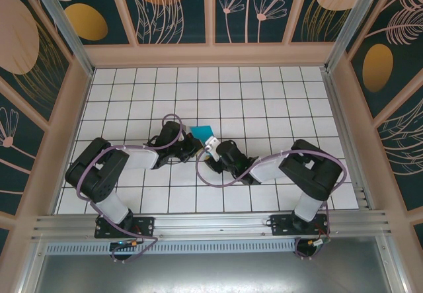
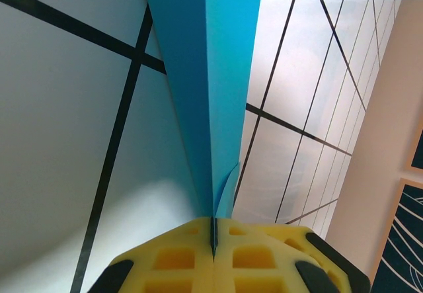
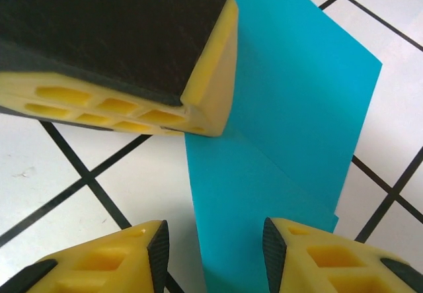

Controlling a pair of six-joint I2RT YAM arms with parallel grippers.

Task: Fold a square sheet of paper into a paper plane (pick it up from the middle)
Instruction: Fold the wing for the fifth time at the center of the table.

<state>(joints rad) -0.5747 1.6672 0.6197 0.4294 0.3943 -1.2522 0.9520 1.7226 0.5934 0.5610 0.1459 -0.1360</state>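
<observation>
The cyan-blue sheet of paper (image 1: 201,131) is folded into a narrower layered shape at the middle of the table. My left gripper (image 2: 213,237) is shut on its creased edge, and the paper (image 2: 211,75) runs away from the fingers as a tapering strip. My right gripper (image 3: 215,256) stands open over the paper (image 3: 291,108), one pad on each side of a folded flap and not touching it. The left gripper's yellow fingers (image 3: 132,101) press at the flap's far end. Whether this folded shape is the paper plane I cannot tell.
The white grid-tiled table (image 1: 264,94) is walled by wooden frames with patterned panels. Both arms reach inward and their wrists meet close together at the centre (image 1: 205,146). An aluminium rail (image 1: 211,223) runs along the near edge.
</observation>
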